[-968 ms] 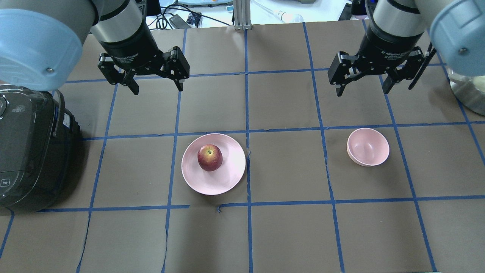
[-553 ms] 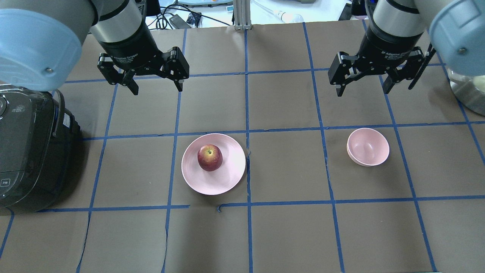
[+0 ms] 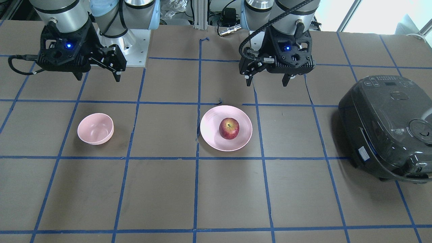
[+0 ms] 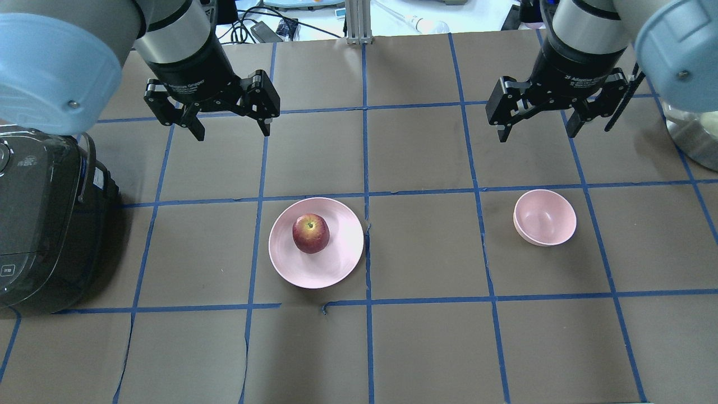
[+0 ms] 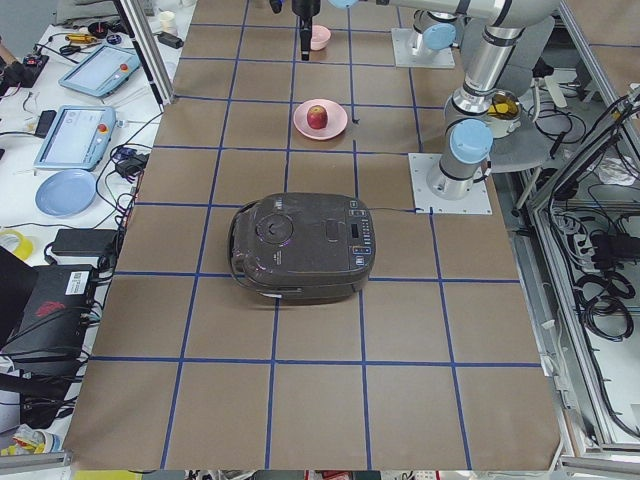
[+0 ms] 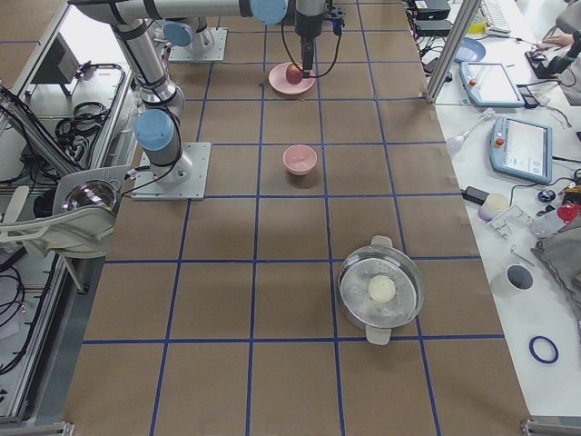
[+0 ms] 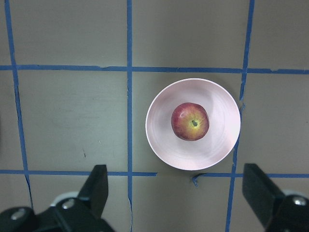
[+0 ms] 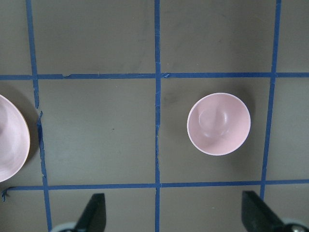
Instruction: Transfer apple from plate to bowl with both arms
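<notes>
The dark red apple sits on the wide pale pink plate near the table's middle. The small deep pink bowl stands empty to the right in the overhead view. My left gripper hangs open and empty high above the table, behind and left of the plate. My right gripper hangs open and empty behind the bowl. Both wrist views look straight down between spread fingers.
A dark rice cooker sits at the table's left end in the overhead view. A steel pot with a pale round thing inside stands at the right end. Blue tape grids the brown table.
Both arms have shifted only very slightly; the apple, plate and bowl have not moved.
</notes>
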{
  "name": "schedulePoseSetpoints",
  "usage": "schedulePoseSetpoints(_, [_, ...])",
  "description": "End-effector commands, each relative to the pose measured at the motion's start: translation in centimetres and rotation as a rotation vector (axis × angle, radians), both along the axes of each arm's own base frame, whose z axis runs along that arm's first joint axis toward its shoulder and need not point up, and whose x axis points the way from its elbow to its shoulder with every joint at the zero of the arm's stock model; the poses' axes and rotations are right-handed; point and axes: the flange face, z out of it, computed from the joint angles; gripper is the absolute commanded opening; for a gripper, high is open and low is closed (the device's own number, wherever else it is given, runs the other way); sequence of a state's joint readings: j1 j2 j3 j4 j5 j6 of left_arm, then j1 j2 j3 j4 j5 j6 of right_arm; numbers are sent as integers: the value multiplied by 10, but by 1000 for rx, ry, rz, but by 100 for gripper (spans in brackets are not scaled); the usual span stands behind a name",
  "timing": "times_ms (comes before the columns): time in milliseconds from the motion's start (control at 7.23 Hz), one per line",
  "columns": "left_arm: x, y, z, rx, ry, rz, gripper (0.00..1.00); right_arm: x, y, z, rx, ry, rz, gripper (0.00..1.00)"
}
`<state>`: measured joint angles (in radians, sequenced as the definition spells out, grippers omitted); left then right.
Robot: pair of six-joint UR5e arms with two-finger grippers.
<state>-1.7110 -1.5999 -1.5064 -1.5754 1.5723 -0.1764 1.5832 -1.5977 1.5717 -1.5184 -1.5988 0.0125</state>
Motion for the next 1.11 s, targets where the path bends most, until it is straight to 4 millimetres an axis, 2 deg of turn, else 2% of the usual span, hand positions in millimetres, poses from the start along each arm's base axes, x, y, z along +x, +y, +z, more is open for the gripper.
schedulePoseSetpoints(0, [2,-1,-1,2,0,4,100,0,0,-1,4,0,-1,100])
schedulePoseSetpoints(138, [2,-4,-5,10,-4,7,100,1,-1,0,-4,-9,-21,100])
schedulePoseSetpoints(415, [-3,-8,-38,47,-6,57,100,1,-2,1,-13,-11,-12,100])
schedulePoseSetpoints(691, [-12,-6,-95,81,-6,128,100,0,-2,2,-16,-13,-8,100])
schedulePoseSetpoints(830, [-26,-2,-127,77,-8,122,100,-11,-6,1,-13,-13,-29,100])
schedulePoseSetpoints(968, [-35,2,-162,77,-7,154,100,-49,-20,-11,22,-16,-33,100])
